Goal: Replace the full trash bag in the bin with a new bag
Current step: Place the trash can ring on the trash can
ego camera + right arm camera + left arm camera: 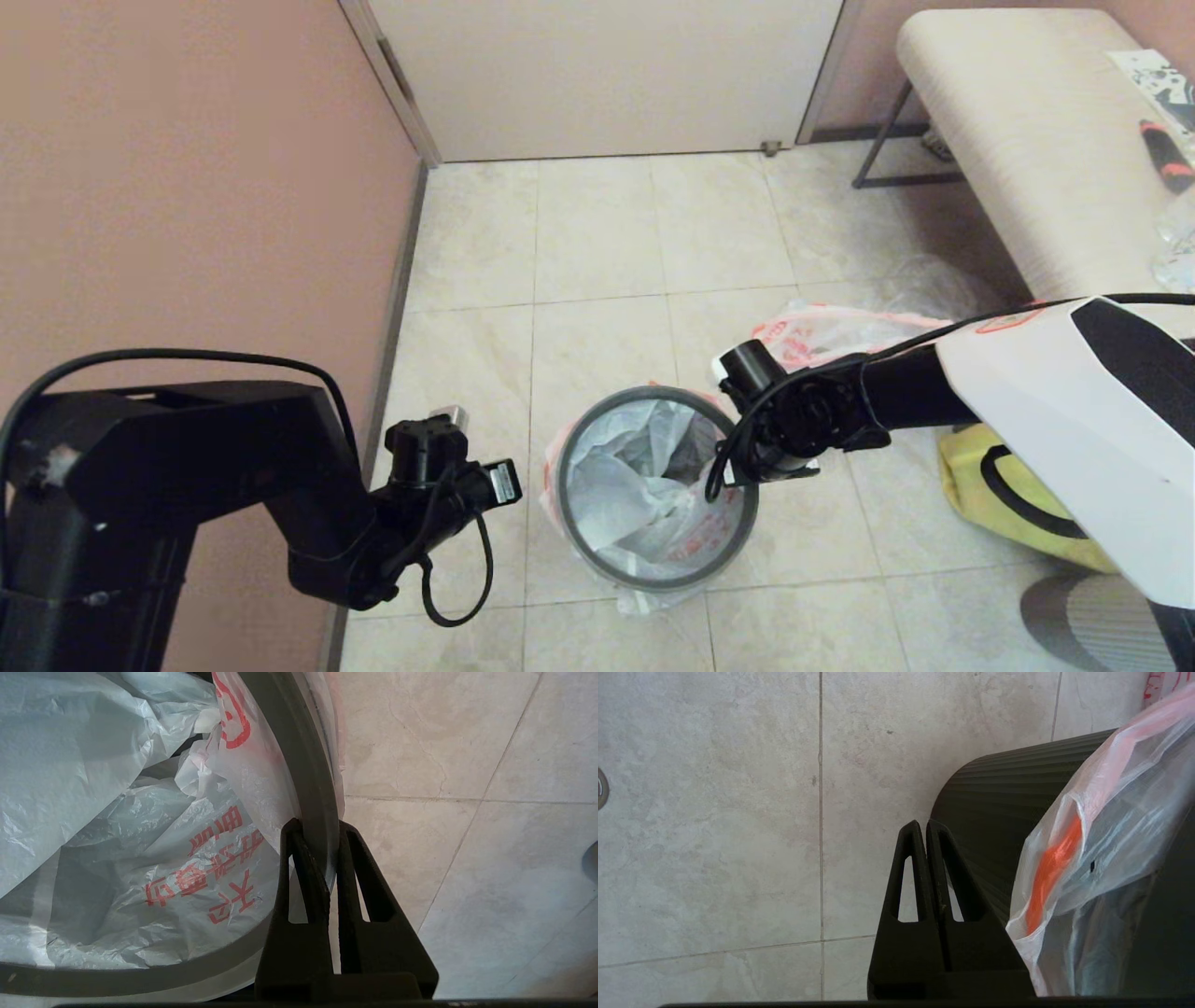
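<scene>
Black fingers of the right gripper (pixel 322 833) pinch the grey rim ring (pixel 306 765) of the bin (pixel 653 490), low in the frame's centre.

One finger sits inside the ring, the other outside, clamped on it. The new bag (pixel 635 485) lines the bin, its pink hem spilling over the edge. Lower left, the left gripper (pixel 922 828) hangs beside the bin's ribbed wall, fingers pressed together on nothing. Right of the bin lie another printed bag (pixel 831 331) and a yellow bag (pixel 1008 504) on the tiled floor (pixel 607 243).

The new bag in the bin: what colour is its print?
Orange-red characters on translucent white new bag, clearest in the right wrist view.
</scene>
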Controlling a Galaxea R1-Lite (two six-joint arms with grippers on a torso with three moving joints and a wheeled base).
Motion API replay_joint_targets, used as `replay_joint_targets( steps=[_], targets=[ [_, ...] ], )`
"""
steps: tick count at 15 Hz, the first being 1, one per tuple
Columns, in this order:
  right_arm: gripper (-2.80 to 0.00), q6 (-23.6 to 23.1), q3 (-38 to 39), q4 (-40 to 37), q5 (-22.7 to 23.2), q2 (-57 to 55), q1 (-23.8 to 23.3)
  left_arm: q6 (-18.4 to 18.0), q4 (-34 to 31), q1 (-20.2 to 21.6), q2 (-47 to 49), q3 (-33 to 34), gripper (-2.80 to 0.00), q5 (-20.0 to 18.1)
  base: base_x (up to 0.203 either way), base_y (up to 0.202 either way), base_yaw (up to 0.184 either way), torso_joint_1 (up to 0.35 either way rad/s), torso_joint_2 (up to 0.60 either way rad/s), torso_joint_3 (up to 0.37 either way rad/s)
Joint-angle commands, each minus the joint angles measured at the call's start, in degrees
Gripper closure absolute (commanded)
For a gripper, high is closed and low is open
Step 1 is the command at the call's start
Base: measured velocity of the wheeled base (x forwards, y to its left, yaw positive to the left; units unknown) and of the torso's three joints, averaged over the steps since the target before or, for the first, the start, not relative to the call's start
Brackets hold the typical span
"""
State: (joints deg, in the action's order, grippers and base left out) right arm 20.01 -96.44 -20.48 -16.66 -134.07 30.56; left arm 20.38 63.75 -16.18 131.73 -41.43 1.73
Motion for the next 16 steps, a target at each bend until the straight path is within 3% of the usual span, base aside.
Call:
replay_joint_targets(
  steps=[1,7,9,10,11,13,16],
  targets=[
    [-2.80,0.2,-0.1,0.4,-0.9,-0.3,0.3,-0.2,0.3,0.0,0.1,0.0,0.00,0.0,0.000,0.000,0.000,0.000,0.00,0.000],
    [-2.80,0.6,4.6,-0.1,0.2,9.0,1.1,-0.1,0.2,-0.1,-8.1,4.3,0.00,-0.4,0.000,0.000,0.000,0.000,0.00,0.000],
    [-2.80,1.7,8.5,0.0,3.8,14.2,0.9,-0.1,0.0,-1.1,-14.7,7.8,0.00,-2.3,0.000,0.000,0.000,0.000,0.00,0.000],
    [-2.80,2.8,10.7,0.0,8.8,16.4,0.5,-0.1,-0.2,-2.7,-16.7,9.4,0.00,-4.2,0.000,0.000,0.000,0.000,0.00,0.000],
    [0.00,3.3,12.7,0.4,14.9,17.4,0.0,-0.2,-0.2,-3.7,-16.7,9.6,0.00,-6.0,0.000,0.000,0.000,0.000,0.00,0.000],
    [0.00,4.3,14.9,2.7,27.6,17.1,-1.2,-0.1,-0.2,-4.5,-16.7,9.7,0.00,-8.6,0.000,0.000,0.000,0.000,0.00,0.000],
    [0.00,5.0,15.1,8.9,35.0,11.0,-3.7,-0.1,0.1,-4.2,-14.8,9.6,0.00,-14.2,0.000,0.000,0.000,0.000,0.00,0.000]
  ],
)
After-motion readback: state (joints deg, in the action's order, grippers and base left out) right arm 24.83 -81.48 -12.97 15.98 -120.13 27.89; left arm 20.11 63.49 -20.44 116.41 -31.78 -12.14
